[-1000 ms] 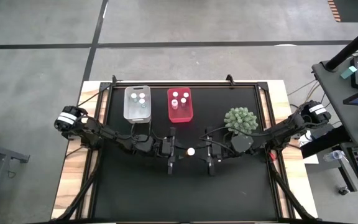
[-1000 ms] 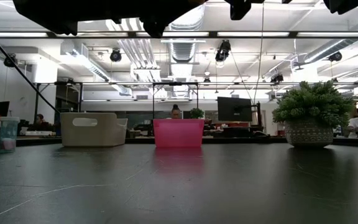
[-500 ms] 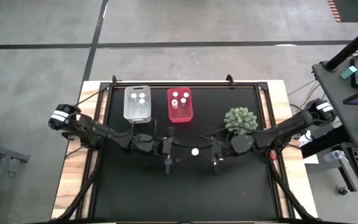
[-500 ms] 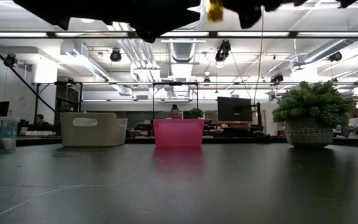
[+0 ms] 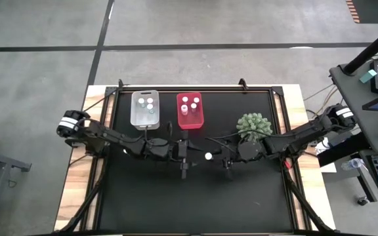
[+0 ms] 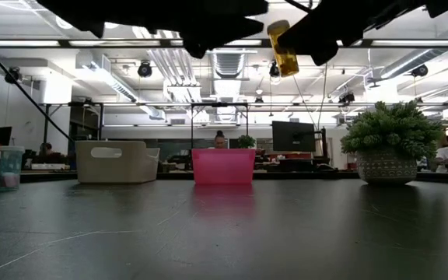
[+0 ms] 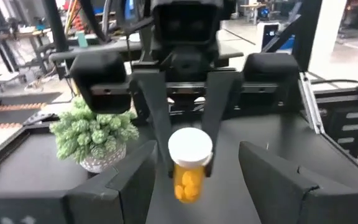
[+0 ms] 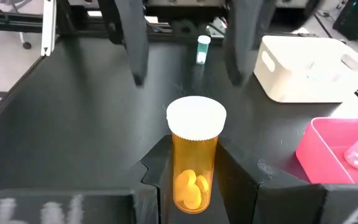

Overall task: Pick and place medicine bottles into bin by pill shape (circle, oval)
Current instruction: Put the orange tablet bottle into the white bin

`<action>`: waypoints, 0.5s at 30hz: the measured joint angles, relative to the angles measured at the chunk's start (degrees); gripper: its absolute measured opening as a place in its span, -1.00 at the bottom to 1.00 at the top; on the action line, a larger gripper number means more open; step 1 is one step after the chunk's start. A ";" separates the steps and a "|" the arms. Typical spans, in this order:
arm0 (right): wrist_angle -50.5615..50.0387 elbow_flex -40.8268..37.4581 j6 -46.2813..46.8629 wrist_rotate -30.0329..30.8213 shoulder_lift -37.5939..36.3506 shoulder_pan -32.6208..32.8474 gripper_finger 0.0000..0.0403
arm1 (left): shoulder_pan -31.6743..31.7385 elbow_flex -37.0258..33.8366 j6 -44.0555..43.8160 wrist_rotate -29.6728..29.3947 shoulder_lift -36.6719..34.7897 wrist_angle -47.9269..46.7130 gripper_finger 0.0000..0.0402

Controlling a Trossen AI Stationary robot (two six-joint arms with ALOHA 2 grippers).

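Note:
An amber medicine bottle (image 8: 194,165) with a white cap (image 5: 208,156) hangs high above the middle of the black mat, with my right gripper (image 5: 223,159) shut on it. My left gripper (image 5: 188,157) faces it from the left, open, its fingers (image 8: 134,46) clear of the bottle. The whitish bin (image 5: 145,108) and the red bin (image 5: 189,109) stand at the far side, each holding a few white-capped bottles. One small bottle (image 8: 202,50) stands on the mat beyond my left gripper. My right gripper pinches the upper half of the bottle's amber body (image 8: 194,186) between its two fingers (image 8: 238,180). The fingers come from the table's right, slanting slightly down, and lie across the bottle. The bottle is lifted clear, cap up and a little tilted (image 6: 284,48).
A green spiky plant in a pot (image 5: 253,125) stands at the far right, close behind my right arm. The mat's near half (image 5: 195,203) is bare. Desks and people show in the room beyond the table.
My left gripper has opened and let go of the amber bottle, which stays in my right gripper. My right gripper has tipped downward and sunk a little, bringing the bottle down into the low view, slightly toward the table's right.

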 joint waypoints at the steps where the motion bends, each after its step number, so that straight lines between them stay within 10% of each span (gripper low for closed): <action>1: -0.03 0.00 0.00 0.00 0.00 0.00 -0.53 | 0.34 0.37 -0.59 0.00 0.65 0.18 0.05; 15: -0.64 0.00 -0.62 0.18 0.00 -0.02 -0.53 | 1.42 4.00 -0.77 0.30 7.55 4.68 -0.01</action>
